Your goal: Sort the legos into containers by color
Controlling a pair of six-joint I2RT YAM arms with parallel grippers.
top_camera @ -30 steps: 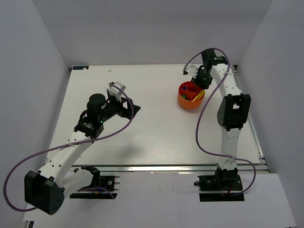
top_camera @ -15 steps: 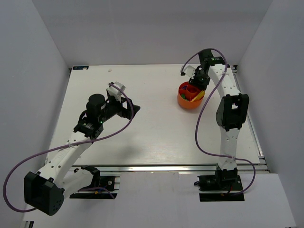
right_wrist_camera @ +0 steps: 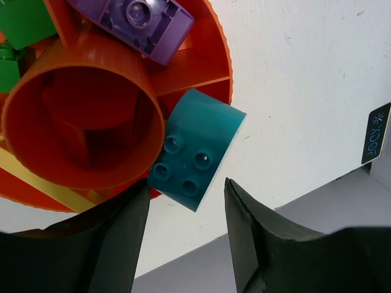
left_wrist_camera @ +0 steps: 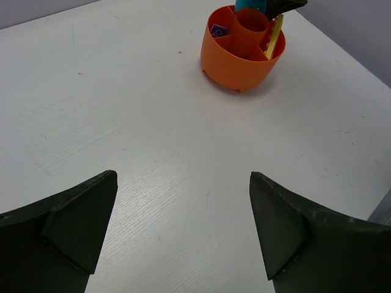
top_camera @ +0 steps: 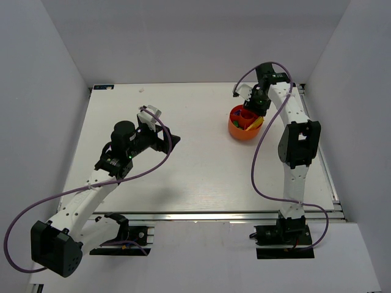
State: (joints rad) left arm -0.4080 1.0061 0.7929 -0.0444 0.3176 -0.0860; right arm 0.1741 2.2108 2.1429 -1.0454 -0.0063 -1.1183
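The orange bowl (top_camera: 245, 125) stands at the back right of the table, with a round central cup (right_wrist_camera: 79, 116) and radial dividers. My right gripper (top_camera: 252, 105) hangs open just above its far side. In the right wrist view, a teal brick (right_wrist_camera: 195, 149) lies tilted against the cup and over the bowl's rim (right_wrist_camera: 220, 61), just past my spread right gripper (right_wrist_camera: 186, 189), with neither finger touching it. A purple brick (right_wrist_camera: 137, 21), a green brick (right_wrist_camera: 21, 21) and a yellow brick (right_wrist_camera: 43, 183) lie in other compartments. My left gripper (top_camera: 168, 141) is open and empty above bare table.
The left wrist view shows the bowl (left_wrist_camera: 241, 52) far ahead, with white table (left_wrist_camera: 183, 122) between it and the left gripper (left_wrist_camera: 183, 175). The enclosure's grey back wall (right_wrist_camera: 256, 268) stands close behind the bowl. The table's right edge (top_camera: 327, 165) runs beside the right arm.
My right gripper has shifted slightly left over the bowl. The left arm has barely moved.
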